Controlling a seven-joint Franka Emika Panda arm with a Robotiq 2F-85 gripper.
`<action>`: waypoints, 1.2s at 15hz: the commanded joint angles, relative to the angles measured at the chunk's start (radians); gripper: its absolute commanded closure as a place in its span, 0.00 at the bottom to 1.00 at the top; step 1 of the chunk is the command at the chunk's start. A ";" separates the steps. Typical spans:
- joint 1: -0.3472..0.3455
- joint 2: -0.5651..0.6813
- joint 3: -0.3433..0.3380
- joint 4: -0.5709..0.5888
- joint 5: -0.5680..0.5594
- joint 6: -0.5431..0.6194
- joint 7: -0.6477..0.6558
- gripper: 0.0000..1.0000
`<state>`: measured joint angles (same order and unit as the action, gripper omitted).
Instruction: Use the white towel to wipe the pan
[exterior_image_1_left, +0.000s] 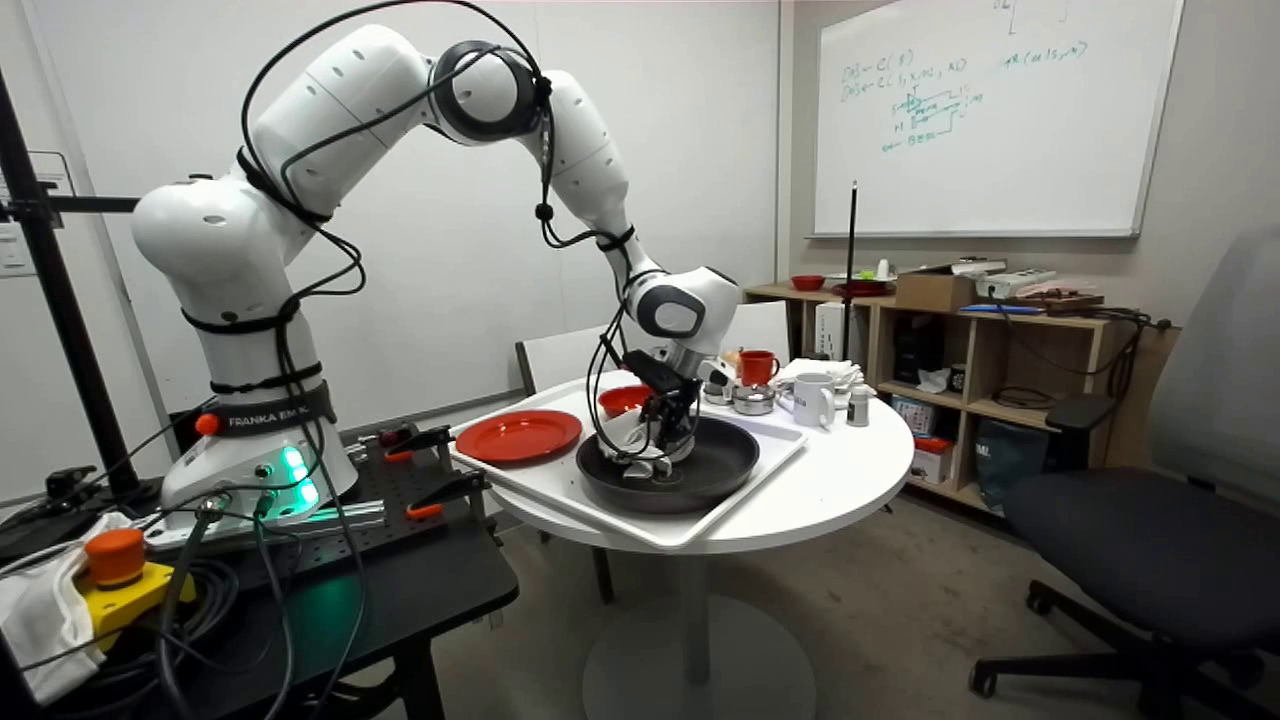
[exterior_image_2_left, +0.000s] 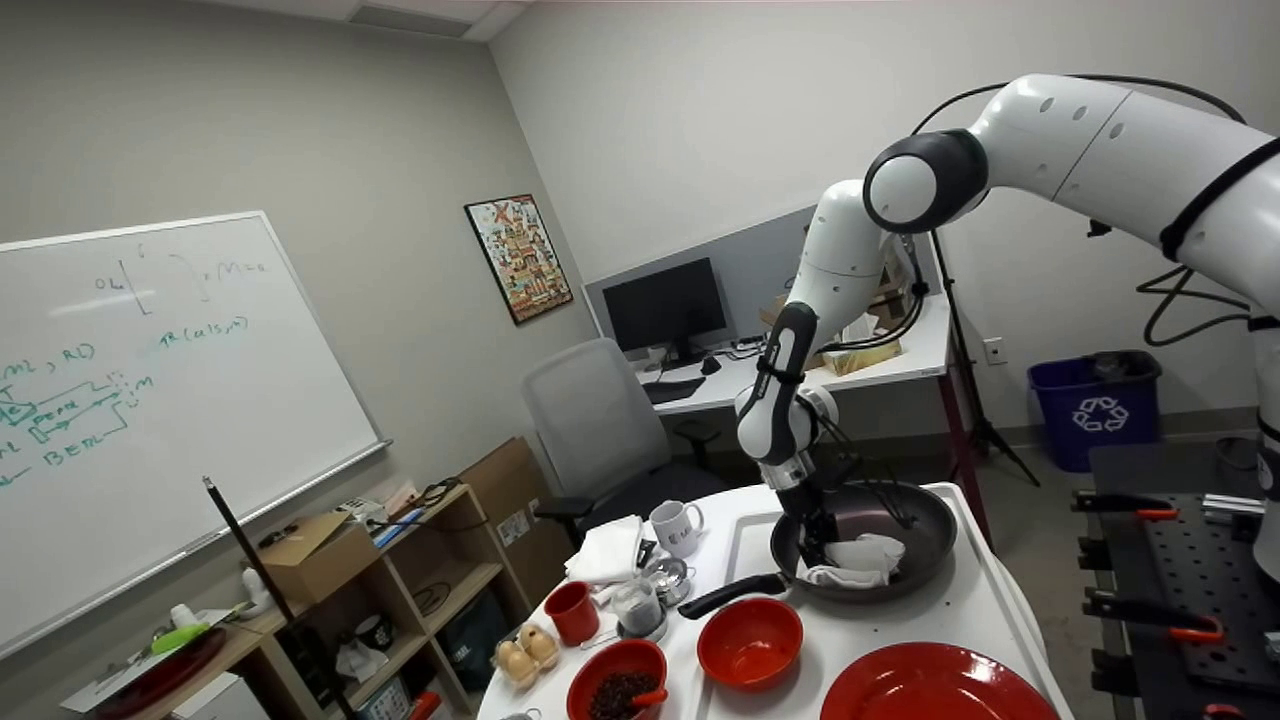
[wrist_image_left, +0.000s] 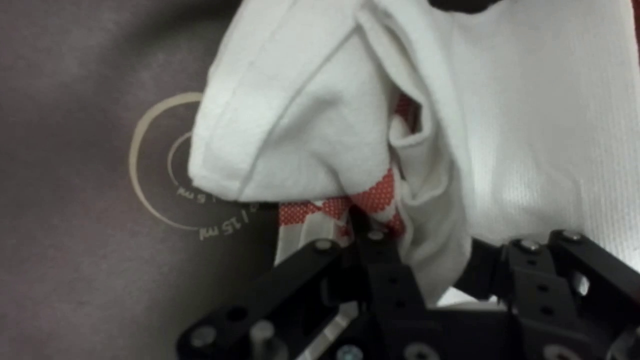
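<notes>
The dark pan stands on the white tray; it also shows in an exterior view, its black handle pointing toward the cups. The white towel lies bunched inside the pan; it also shows in an exterior view. In the wrist view the towel has red patterned bands and covers part of the pan's floor. My gripper is down in the pan, shut on a thick fold of towel between its fingers. The fingertips are partly hidden by cloth; the gripper also shows in an exterior view.
A red plate and a red bowl sit on the tray beside the pan. A white mug, a red cup, eggs, metal containers and folded white cloths stand on the round table.
</notes>
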<state>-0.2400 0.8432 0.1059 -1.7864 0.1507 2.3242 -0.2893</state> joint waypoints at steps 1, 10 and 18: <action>-0.013 0.079 0.021 0.055 0.028 0.077 -0.069 0.97; -0.103 0.107 0.111 0.066 0.099 0.201 -0.215 0.97; -0.189 0.107 0.196 0.027 0.129 0.309 -0.335 0.97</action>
<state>-0.3988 0.8949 0.2647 -1.7693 0.2500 2.5502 -0.5474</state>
